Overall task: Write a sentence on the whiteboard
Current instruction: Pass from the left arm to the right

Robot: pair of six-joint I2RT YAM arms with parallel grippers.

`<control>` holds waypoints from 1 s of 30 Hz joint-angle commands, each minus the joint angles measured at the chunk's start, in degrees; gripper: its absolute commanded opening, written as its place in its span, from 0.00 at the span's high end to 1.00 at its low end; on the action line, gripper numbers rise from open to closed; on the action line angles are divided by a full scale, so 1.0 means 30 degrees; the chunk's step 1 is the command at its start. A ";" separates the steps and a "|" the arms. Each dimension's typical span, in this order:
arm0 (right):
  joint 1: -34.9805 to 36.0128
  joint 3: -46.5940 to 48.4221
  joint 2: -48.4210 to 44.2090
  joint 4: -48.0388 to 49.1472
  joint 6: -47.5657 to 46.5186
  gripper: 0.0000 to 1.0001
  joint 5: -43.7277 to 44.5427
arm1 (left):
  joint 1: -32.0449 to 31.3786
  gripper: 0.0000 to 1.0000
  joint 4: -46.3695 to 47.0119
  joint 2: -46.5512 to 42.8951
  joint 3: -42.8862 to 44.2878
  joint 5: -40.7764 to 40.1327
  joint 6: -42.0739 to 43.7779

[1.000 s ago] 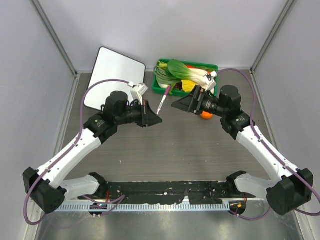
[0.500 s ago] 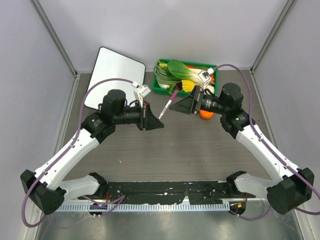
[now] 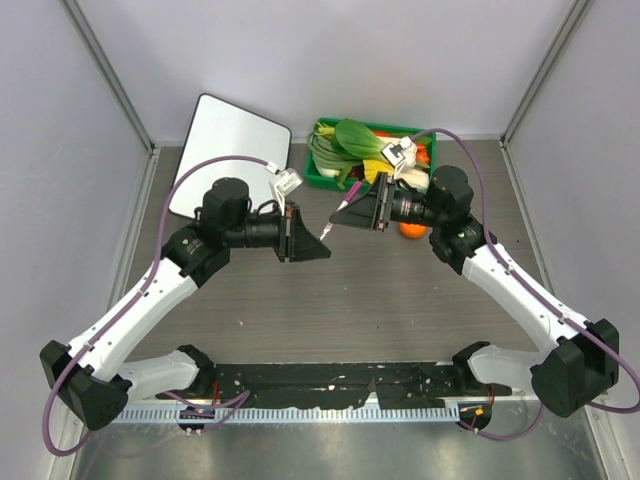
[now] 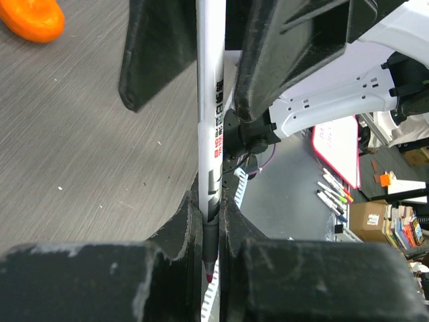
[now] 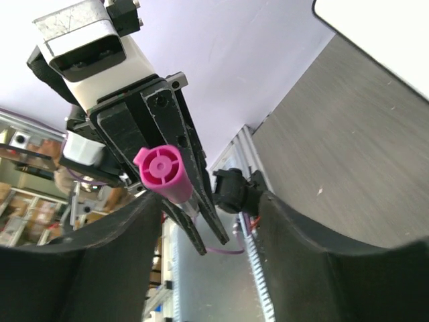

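Whiteboard at the far left of the table, well apart from both grippers. Over mid-table, left gripper clenched on a white marker. Pink cap between the closing jaws of the right gripper, untouched.

Soft, even light is falling; faint shadows are lying on the table; the whiteboard is washing out white.
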 commanded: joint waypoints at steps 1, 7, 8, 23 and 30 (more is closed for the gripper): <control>0.0140 0.0844 0.0174 0.1379 0.0456 0.42 -0.1091 | -0.0002 1.00 0.0234 -0.0323 0.0617 0.0796 0.0384; 0.0227 0.0874 0.0234 0.0854 0.0135 0.57 -0.1767 | -0.0002 1.00 -0.0262 -0.0323 0.0763 0.0912 0.0676; 0.0228 0.0816 0.0234 0.0852 0.0105 0.57 -0.1826 | -0.0002 1.00 -0.0468 -0.0294 0.0879 0.0941 0.0793; 0.1253 0.0200 0.0556 0.1671 0.0485 0.71 -0.1592 | -0.0002 1.00 -0.0675 -0.0206 0.0705 0.1059 0.0852; 0.1253 0.0024 0.0527 0.2522 0.1130 0.80 -0.1621 | 0.0027 1.00 -0.0968 -0.0470 0.0587 0.0971 0.0999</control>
